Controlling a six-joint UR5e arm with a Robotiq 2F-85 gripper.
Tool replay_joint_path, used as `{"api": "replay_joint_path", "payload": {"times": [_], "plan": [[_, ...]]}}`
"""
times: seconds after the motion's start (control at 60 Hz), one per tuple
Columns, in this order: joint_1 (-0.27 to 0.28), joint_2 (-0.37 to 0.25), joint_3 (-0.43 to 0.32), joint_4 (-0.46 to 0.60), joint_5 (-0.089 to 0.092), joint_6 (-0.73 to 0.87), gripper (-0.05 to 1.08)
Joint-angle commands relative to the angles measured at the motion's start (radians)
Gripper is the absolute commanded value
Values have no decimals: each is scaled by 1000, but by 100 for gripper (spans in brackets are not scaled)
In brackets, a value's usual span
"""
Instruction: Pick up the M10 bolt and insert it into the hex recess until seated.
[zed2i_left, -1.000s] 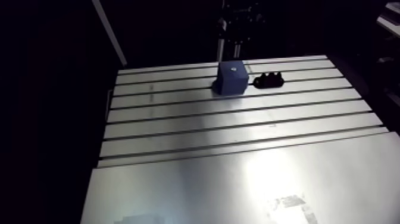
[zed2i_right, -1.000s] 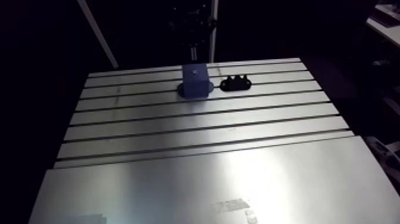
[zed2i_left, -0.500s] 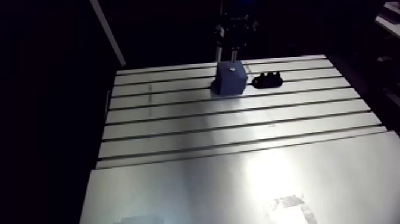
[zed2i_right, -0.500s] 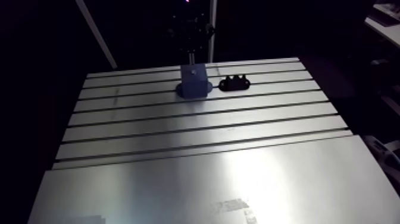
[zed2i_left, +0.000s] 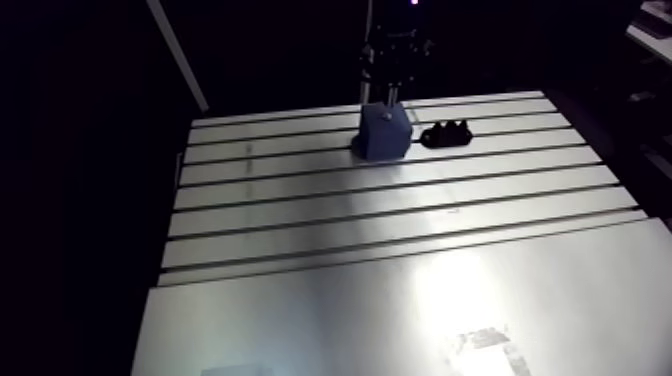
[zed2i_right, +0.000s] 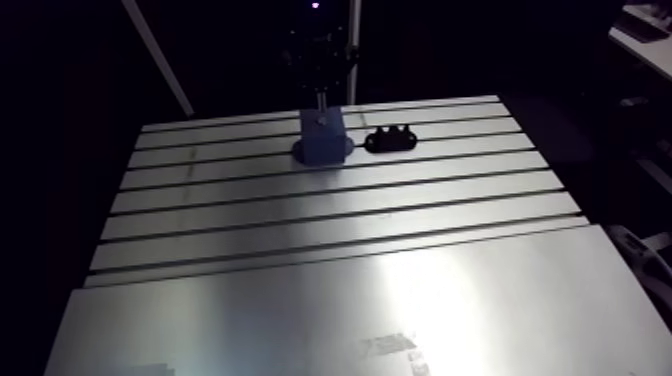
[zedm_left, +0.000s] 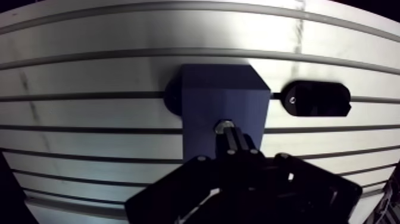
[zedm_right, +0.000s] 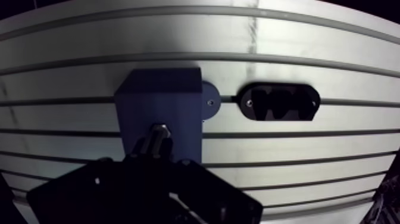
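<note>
A dark blue block (zedm_left: 220, 98) stands on the slotted table (zed2i_left: 400, 210) near its far edge. In the wrist view my gripper (zedm_left: 233, 143) hangs straight above the block's top face, fingers just above the M10 bolt (zedm_left: 225, 126). The bolt's metal end shows just past the fingertips, at or in the recess on the block's top. The recess itself is hidden by the bolt. In the arm view the gripper (zed2i_left: 392, 80) is a dark shape directly over the block (zed2i_left: 385, 133).
A black oval holder (zedm_left: 315, 99) with shaped pockets lies on the table close beside the block, also seen in the arm view as the black holder (zed2i_left: 447, 133). A smooth metal plate (zed2i_left: 400, 310) covers the near part of the table.
The gripper has come down toward the bolt in the block's top. The arm view has shifted slightly with the arm. Block and holder have not moved.
</note>
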Motion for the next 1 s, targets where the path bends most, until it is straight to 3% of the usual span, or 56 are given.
{"api": "replay_joint_path", "payload": {"times": [0.017,1.0], "plan": [[0,0,4,0,3,0,108],[3,0,33,-35,3,-3,108]]}}
